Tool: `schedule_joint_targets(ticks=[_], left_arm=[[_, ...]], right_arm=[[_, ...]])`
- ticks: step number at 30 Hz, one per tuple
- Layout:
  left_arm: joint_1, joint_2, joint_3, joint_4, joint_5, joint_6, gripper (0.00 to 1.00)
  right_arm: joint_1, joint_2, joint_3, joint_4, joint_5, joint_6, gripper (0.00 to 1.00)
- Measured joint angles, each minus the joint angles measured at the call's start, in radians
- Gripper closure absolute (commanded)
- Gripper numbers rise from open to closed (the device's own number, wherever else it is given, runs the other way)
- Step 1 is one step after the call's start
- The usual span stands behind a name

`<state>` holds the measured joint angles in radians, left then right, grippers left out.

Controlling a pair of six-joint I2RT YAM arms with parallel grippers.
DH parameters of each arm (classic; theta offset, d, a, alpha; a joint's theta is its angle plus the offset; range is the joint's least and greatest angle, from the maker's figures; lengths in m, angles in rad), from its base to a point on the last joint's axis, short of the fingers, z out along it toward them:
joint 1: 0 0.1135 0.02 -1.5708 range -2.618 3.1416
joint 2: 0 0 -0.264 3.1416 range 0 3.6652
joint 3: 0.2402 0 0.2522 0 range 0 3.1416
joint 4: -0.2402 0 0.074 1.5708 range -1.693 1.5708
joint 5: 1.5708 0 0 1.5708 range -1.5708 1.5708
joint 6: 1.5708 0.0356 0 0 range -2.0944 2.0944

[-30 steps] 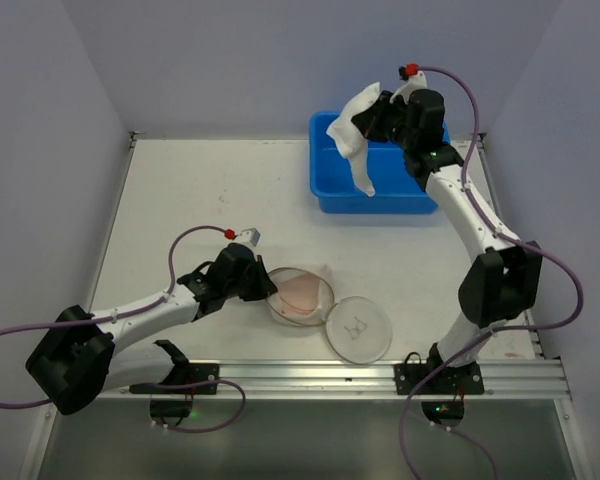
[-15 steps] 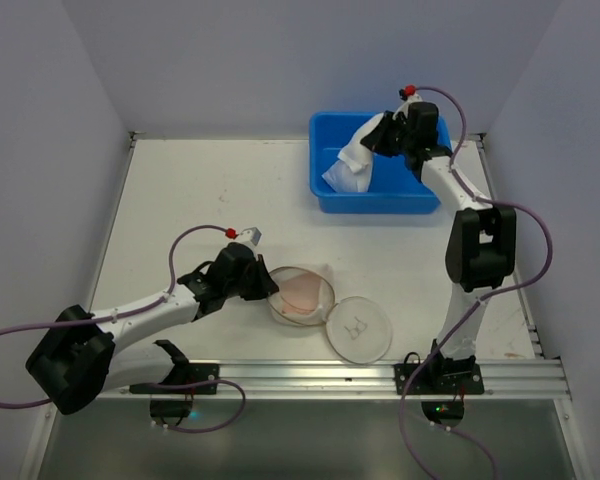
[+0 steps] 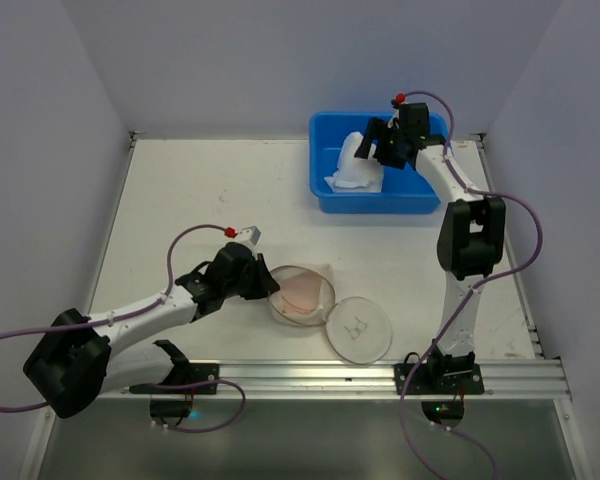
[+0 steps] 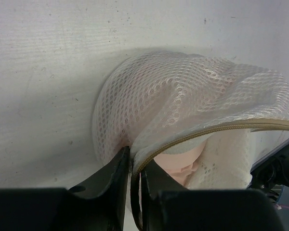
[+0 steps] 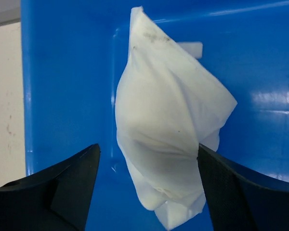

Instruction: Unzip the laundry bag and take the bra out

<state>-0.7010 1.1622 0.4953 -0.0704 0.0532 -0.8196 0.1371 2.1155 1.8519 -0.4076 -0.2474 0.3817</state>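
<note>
The laundry bag lies unzipped on the table, a white mesh pouch with its round lid flipped out to the right. My left gripper is shut on the bag's left rim. In the left wrist view the mesh and tan zipper band run between the black fingers of the left gripper, and pink cloth shows inside. The bra, white folded cloth, lies in the blue tub. My right gripper hangs open over it, its jaws wide on either side of the bra and apart from it.
The blue tub stands at the back right of the table, near the rear wall. Purple cables loop off both arms. A metal rail runs along the near edge by the arm bases.
My right gripper came down from above the tub into it and opened; the bra dropped from its hold and now lies in the tub. The left arm stayed put.
</note>
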Motion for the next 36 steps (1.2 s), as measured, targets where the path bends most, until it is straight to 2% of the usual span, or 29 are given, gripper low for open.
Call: schedule_joint_targets(ticks=[2,4,7,10,14,16,21,25,29,30,33,36], left_arm=[[0.000,-0.012,0.000,-0.003,0.000,0.000,0.78],[0.000,-0.028,0.000,-0.006,0.000,0.000,0.74],[0.000,-0.054,0.000,-0.013,-0.001,0.000,0.71],[0.000,-0.069,0.000,-0.019,-0.002,0.000,0.68],[0.000,-0.069,0.000,-0.027,-0.002,0.000,0.64],[0.000,-0.069,0.002,-0.029,-0.002,0.000,0.57],[0.000,-0.077,0.020,-0.053,-0.006,0.000,0.47],[0.000,-0.092,0.041,-0.075,-0.014,0.000,0.47],[0.000,-0.098,0.041,-0.089,-0.017,0.000,0.51],[0.000,-0.098,0.041,-0.090,-0.017,-0.001,0.52],[0.000,-0.098,0.032,-0.092,-0.021,-0.002,0.55],[0.000,-0.097,0.009,-0.096,-0.028,-0.006,0.60]], right_arm=[[0.000,-0.010,0.003,-0.047,0.048,0.000,0.05],[0.000,-0.029,0.003,-0.093,0.097,-0.003,0.01],[0.004,-0.095,-0.004,-0.148,0.162,-0.005,0.01],[0.016,-0.231,-0.044,-0.172,0.214,-0.011,0.01],[0.044,-0.435,-0.095,-0.176,0.227,-0.020,0.01],[0.061,-0.516,-0.119,-0.168,0.218,-0.026,0.01],[0.167,-0.723,-0.362,-0.106,0.164,-0.047,0.02],[0.394,-0.863,-0.623,-0.047,0.127,-0.031,0.12],[0.552,-0.962,-0.850,0.037,0.104,0.028,0.42],[0.583,-0.983,-0.898,0.051,0.106,0.043,0.53],[0.692,-1.004,-0.977,0.088,0.126,0.074,0.65],[0.796,-0.994,-0.988,0.123,0.150,0.084,0.66]])
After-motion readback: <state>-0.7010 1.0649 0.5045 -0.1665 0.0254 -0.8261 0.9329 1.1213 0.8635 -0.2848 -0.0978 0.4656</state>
